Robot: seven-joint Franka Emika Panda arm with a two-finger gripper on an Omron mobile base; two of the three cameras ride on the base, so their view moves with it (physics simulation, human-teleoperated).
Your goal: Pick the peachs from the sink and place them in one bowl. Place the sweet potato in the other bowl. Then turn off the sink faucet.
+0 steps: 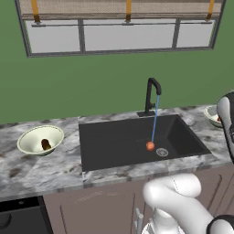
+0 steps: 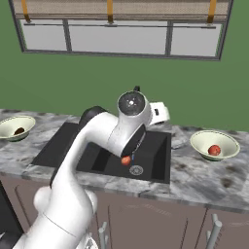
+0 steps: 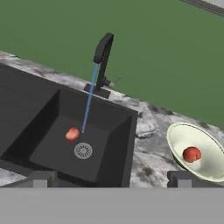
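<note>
standing wide apart and pinching nothing, the two-finger gripper [image 3: 111,179] looks down across the large black rectangular sink [image 3: 26,109] set in grey marbled counter [image 3: 148,157]. one small round orange-red peach [image 3: 72,134] lies on the basin floor just beside the round silver drain ring [image 3: 83,150] and at the foot of the thin blue water stream [image 3: 89,98] from the slim black gooseneck faucet [image 3: 103,59]; the second round orange-red peach [image 3: 191,154] sits in the wide pale cream-green bowl on the right [image 3: 205,170]. the small dark brown sweet potato [image 1: 45,145] rests in the matching pale cream-green bowl on the left [image 1: 32,137]. risks, as judged: the round fruit may roll from closing fingers, the arched spout may be struck on descent, and the faucet is not yet off.
</note>
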